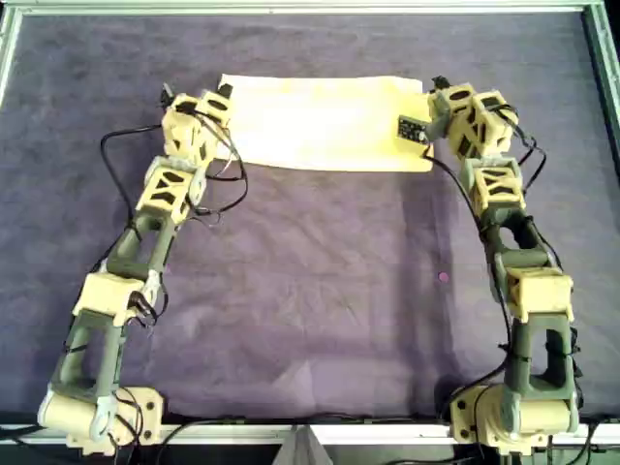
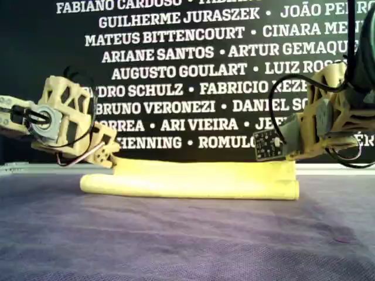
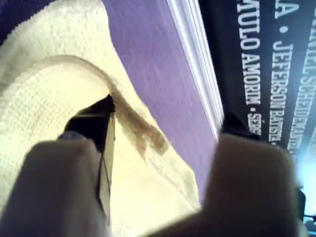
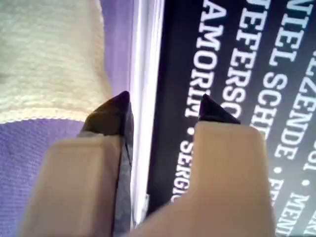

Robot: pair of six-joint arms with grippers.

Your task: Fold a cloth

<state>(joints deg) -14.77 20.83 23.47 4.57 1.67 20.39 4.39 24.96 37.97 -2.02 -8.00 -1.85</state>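
Note:
The pale yellow cloth (image 1: 320, 121) lies folded into a long strip near the far rail, and it also shows in the exterior view (image 2: 193, 178). My first gripper (image 1: 221, 105) is at the strip's end on the overhead view's left. Its jaws stand apart over a raised fold of cloth (image 3: 59, 89), and nothing is pinched between them (image 3: 170, 123). My second gripper (image 1: 433, 107) is at the end on the overhead view's right. It is open (image 4: 165, 101) and empty, beside the cloth's corner (image 4: 49, 64).
The purple mat (image 1: 320, 281) covers the table. A white rail (image 1: 291, 8) runs along the far edge just behind the cloth. A black banner with white names (image 2: 193, 70) stands behind the rail. Both arms reach in from the near edge.

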